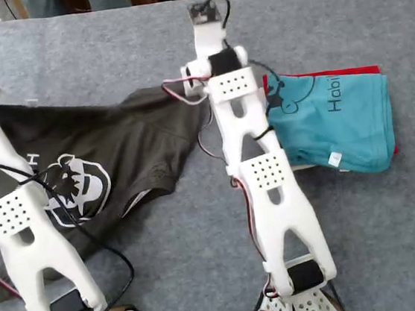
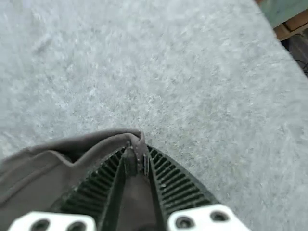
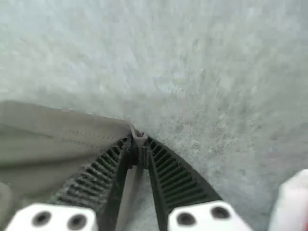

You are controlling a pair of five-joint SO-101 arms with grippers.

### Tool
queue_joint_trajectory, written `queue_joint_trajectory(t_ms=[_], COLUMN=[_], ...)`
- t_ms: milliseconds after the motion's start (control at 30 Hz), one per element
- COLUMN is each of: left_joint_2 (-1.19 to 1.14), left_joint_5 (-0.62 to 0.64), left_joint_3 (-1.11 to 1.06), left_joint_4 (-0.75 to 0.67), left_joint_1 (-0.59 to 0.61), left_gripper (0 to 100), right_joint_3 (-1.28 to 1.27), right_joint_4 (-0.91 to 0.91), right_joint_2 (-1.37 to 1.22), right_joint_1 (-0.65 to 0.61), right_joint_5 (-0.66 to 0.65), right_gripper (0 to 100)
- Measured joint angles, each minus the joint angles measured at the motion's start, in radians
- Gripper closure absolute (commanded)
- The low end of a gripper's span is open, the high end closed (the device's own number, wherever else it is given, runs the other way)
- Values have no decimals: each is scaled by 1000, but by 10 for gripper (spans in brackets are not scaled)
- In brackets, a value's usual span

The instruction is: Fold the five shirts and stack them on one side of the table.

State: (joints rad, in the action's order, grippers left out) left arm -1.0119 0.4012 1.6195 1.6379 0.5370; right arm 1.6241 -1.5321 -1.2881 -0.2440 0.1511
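Space is decent here: the grey felt table [image 1: 105, 47] has a wide bare strip along its far edge, and there's more bare felt at the near side between the two arms and off toward the near right corner. The dark skull shirt [image 1: 131, 142] lies spread out but rumpled over the left and middle of the table, print facing up. The left gripper [image 2: 134, 144] has its claw pinched tight on a folded bit of that shirt's edge, with plain felt past it and the table edge off in one corner of its wrist view. The right gripper [image 3: 137, 139] is the same story, clamped onto a hem of the dark shirt with bare felt beyond. From above, the left arm [image 1: 19, 214] lies right over the shirt's left side and a black cable [image 1: 88, 229] loops across the fabric. The right arm [image 1: 270, 178] stretches up the middle, sitting between the dark shirt and the stack. That stack is a folded teal shirt [image 1: 331, 122] on top of a red shirt [image 1: 333, 73], parked on the right side, just beside the right arm and partly tucked under it from this angle.
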Motion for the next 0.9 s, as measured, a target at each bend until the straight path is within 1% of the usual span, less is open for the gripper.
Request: queue_joint_trajectory(t_ms=[233,400,500,600,700,900], left_joint_2=[259,446,568,686,795,980], left_joint_5=[-169,-287,-353,-390,-394,-394], left_joint_3=[2,2,2,2,5,17], left_joint_4=[106,118,121,121,121,121], left_joint_1=[-9,-20,-20,-3,32,146], left_gripper=[971,971,971,971,971,971], right_joint_3=[0,0,0,0,0,8], right_joint_4=[-37,-63,-81,-81,-74,37], right_joint_2=[233,428,552,678,795,974], right_joint_1=[-2,-11,-48,-78,-107,-221], right_joint_5=[0,0,0,-8,-77,-276], right_gripper=[984,984,984,984,984,984])
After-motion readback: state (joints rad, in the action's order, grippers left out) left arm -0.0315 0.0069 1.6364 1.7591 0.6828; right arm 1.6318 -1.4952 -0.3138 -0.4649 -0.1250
